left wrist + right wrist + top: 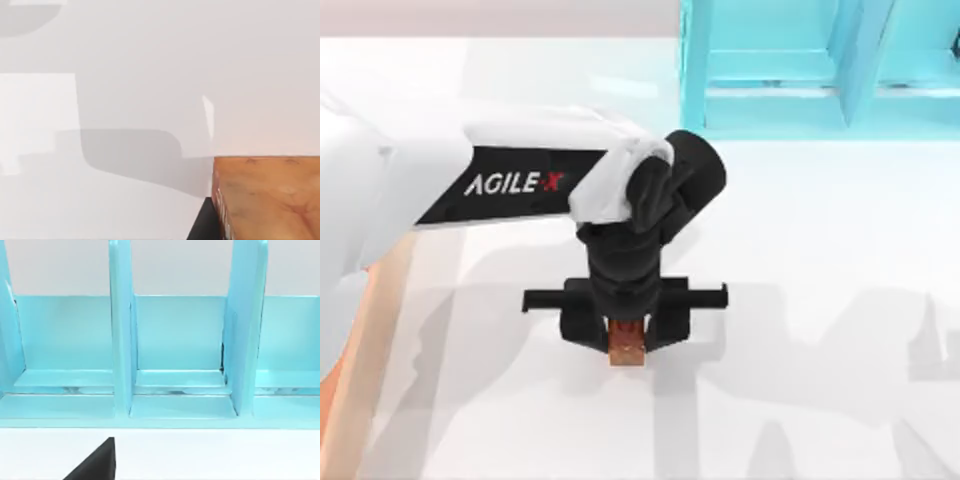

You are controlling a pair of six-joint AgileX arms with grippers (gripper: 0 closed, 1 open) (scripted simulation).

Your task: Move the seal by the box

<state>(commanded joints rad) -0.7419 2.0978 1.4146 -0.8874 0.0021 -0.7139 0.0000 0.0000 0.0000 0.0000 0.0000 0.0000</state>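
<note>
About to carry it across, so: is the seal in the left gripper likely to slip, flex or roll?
The seal is a squared block, so it probably stays rigid and won't roll once set down. Its mottled face looks glossy in the left wrist view, so it could slide between the fingers of the left gripper. Being small, it is likely light.

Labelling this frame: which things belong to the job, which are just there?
Job:
- seal, held in the left gripper mid-table
- box, tan rim at the table's left edge

Just there:
- cyan shelf, far right
- table
</note>
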